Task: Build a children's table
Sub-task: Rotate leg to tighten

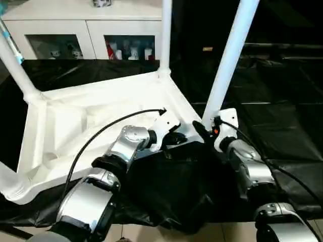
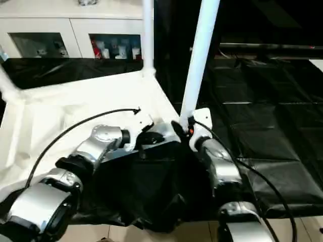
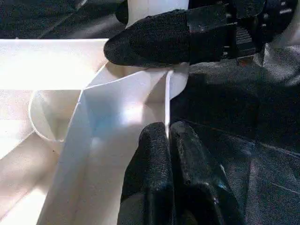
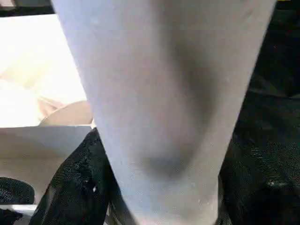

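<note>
The white tabletop (image 1: 101,111) lies upside down on a black sheet, ribbed underside up. Three white legs stand in its corner sockets: at the back (image 1: 165,35), at the left (image 1: 15,65) and at the near left (image 1: 7,186). A fourth leg (image 1: 229,60) rises tilted from the near right corner, with my right gripper (image 1: 204,130) still partly open around its lower end; this leg (image 4: 159,93) looms close in the right wrist view. Beside it my left gripper (image 3: 168,129) is shut on the tabletop's thin rim (image 3: 167,93), next to a round socket (image 3: 51,117).
A white cabinet (image 1: 86,30) with glass doors stands behind the work. The black sheet (image 1: 282,116) covers the surface to the right and bunches in folds under my forearms. A strip of pale floor (image 1: 151,234) runs along the near edge.
</note>
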